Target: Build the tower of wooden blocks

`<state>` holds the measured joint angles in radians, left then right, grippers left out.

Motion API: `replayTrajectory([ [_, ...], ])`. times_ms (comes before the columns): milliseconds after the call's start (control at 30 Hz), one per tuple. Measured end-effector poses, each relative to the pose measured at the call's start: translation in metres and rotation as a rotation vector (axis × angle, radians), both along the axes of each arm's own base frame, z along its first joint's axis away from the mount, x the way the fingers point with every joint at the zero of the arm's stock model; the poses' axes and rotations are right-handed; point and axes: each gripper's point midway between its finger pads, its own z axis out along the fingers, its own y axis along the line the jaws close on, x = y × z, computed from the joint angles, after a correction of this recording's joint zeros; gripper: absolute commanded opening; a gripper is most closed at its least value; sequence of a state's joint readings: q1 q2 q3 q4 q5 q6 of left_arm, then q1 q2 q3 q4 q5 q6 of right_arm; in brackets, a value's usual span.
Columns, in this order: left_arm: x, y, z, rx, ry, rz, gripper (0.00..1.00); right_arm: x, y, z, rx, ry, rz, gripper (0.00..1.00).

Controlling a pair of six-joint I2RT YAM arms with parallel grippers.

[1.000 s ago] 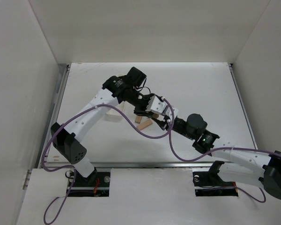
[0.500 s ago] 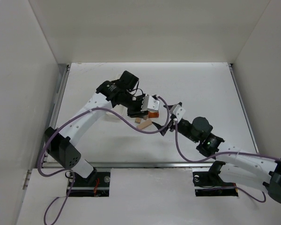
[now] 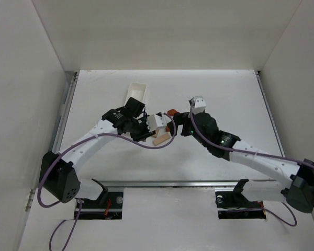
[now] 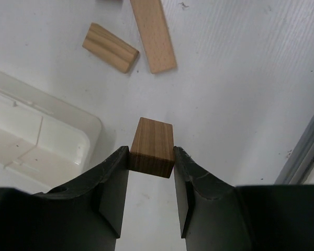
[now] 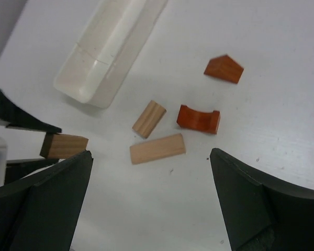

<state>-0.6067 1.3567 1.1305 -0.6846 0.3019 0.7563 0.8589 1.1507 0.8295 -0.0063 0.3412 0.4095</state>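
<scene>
Evidently the first-upright step: left gripper (image 4: pixel 152 157) clamps a tan block (image 4: pixel 153 144); right gripper (image 5: pixel 150 172) gapes empty. Next: stand it on the table (image 4: pixel 240 78).

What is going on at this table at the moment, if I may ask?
Two robot arms are working on a block tower, and nothing is stacked yet. The left gripper holds a tan wood block near the white tray. The right gripper is open and hovers over the loose pieces on the table: a short tan block, a tan plank, a red arch piece and an orange-red roof piece.
</scene>
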Motion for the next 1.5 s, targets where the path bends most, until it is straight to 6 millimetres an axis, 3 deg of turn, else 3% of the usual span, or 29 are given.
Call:
replayTrajectory([
  [267, -0.002, 0.011, -0.028, 0.001, -0.023, 0.089, 0.0, -0.002, 0.016, -0.086, -0.05, 0.376, -0.154, 1.0],
  [367, -0.005, 0.014, -0.029, -0.01, -0.037, 0.1, 0.0, -0.009, 0.016, -0.103, -0.031, 0.46, -0.197, 1.0],
  [500, -0.013, 0.018, -0.021, -0.051, -0.074, 0.106, 0.0, -0.006, 0.03, -0.112, -0.023, 0.512, -0.204, 0.84],
  [567, -0.018, 0.02, -0.014, -0.084, -0.095, 0.109, 0.0, -0.001, 0.042, -0.121, -0.058, 0.528, -0.172, 0.63],
  [600, -0.02, 0.021, -0.011, -0.097, -0.104, 0.112, 0.0, 0.0, 0.049, -0.127, -0.084, 0.536, -0.157, 0.61],
  [633, -0.022, 0.021, -0.009, -0.105, -0.109, 0.114, 0.0, 0.0, 0.055, -0.136, -0.118, 0.549, -0.138, 0.52],
  [733, -0.024, 0.023, -0.01, -0.108, -0.111, 0.123, 0.0, -0.01, 0.07, -0.165, -0.231, 0.588, -0.079, 0.43],
  [833, -0.024, 0.025, -0.013, -0.098, -0.105, 0.133, 0.0, -0.026, 0.074, -0.191, -0.325, 0.633, -0.04, 0.39],
  [1000, -0.022, 0.028, -0.014, -0.09, -0.104, 0.151, 0.0, -0.025, 0.077, -0.191, -0.355, 0.633, -0.028, 0.36],
  [1167, -0.02, 0.031, -0.014, -0.088, -0.106, 0.174, 0.0, -0.015, 0.093, -0.191, -0.346, 0.637, -0.008, 0.34],
  [1500, -0.018, 0.031, -0.01, -0.1, -0.12, 0.181, 0.0, -0.027, 0.113, -0.186, -0.315, 0.682, 0.112, 0.35],
])
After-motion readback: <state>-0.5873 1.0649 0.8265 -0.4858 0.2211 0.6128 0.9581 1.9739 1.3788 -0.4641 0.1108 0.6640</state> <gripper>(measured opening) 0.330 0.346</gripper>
